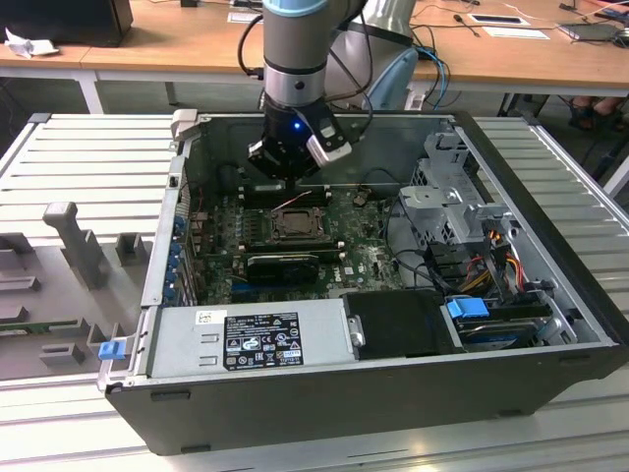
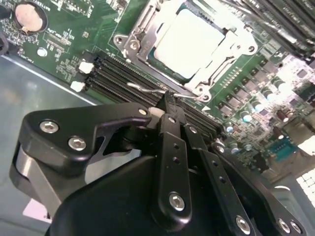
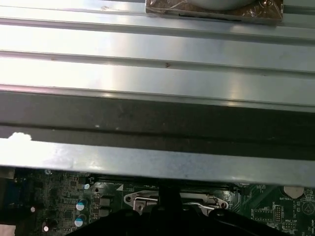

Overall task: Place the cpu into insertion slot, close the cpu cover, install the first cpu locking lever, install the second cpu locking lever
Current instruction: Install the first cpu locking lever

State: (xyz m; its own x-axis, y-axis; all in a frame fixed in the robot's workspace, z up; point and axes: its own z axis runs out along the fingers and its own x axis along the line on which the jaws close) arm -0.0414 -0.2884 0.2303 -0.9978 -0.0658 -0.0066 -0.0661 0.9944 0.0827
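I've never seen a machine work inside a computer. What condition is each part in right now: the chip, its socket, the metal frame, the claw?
cpu: seated in the socket, pale face up.
insertion slot: occupied by the chip.
cpu cover: lowered flat around the chip.
gripper: shut, tips by a thin wire lever at the socket's edge.
computer case: side open.

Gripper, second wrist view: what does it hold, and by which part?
Nothing: the black gripper is shut, its tips by the thin silver wire lever; the pale square cpu lies socketed.
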